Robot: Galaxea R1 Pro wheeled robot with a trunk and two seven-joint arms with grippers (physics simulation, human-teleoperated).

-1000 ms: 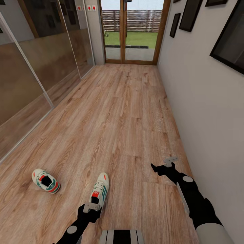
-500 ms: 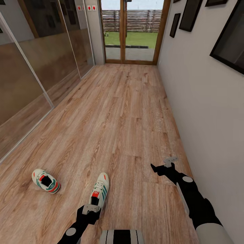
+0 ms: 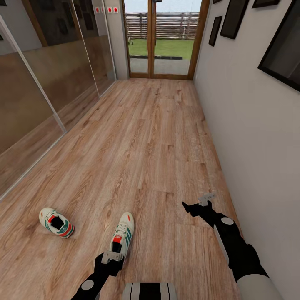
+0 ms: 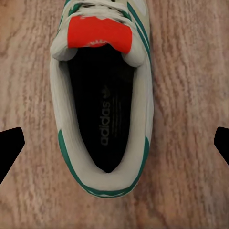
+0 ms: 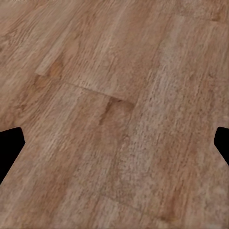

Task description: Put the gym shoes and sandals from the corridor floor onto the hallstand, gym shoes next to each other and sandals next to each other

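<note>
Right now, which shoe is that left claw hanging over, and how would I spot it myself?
Look along the wood-plank corridor floor towards the robot's own body. Two gym shoes lie there; it is the shoe under the left gripper, pointing towards the glass doors, not the other shoe nearer the mirrored wall.

Two off-white, green-striped gym shoes stand upright on the wood floor [image 3: 158, 137], one [image 3: 122, 233] apart from the other [image 3: 56, 222].
</note>
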